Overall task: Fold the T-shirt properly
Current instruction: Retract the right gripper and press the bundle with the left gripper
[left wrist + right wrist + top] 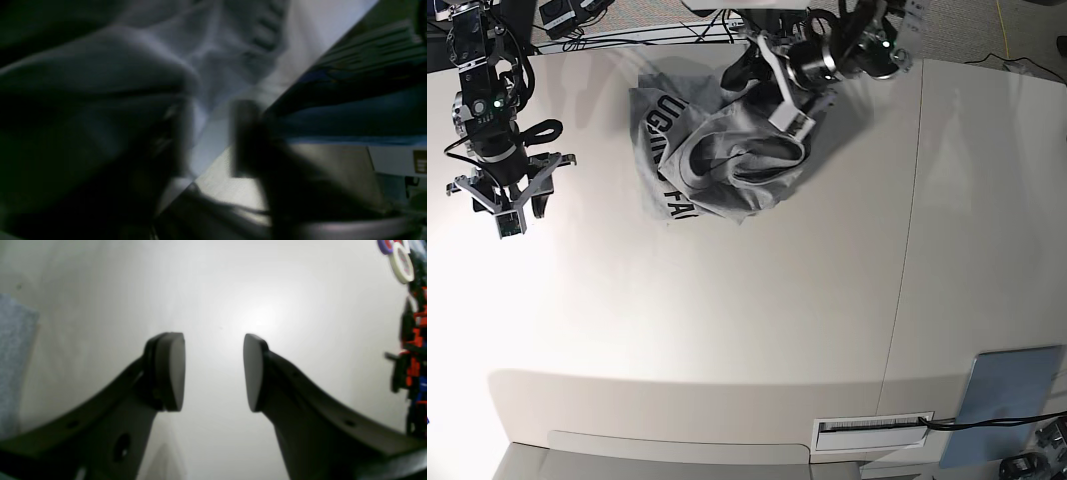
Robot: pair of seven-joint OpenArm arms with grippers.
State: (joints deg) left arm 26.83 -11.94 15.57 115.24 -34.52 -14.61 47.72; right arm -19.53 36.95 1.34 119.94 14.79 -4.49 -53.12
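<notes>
The heather-grey T-shirt (717,160) lies crumpled at the far middle of the white table (727,330), with black lettering (659,150) showing along its left side. My left gripper (793,120) hovers over the shirt's upper right part. In the blurred left wrist view its fingers (243,136) stand apart, with grey fabric (100,83) bunched against the left one and nothing clearly between them. My right gripper (509,212) is at the table's left, well away from the shirt. In the right wrist view it (213,370) is open and empty over bare table.
A seam (907,250) runs down the table right of the shirt. A blue-grey pad (1012,390) lies at the front right corner, and a label strip (872,428) sits near the front edge. Tape rolls (402,263) and cables (577,20) lie beyond the table.
</notes>
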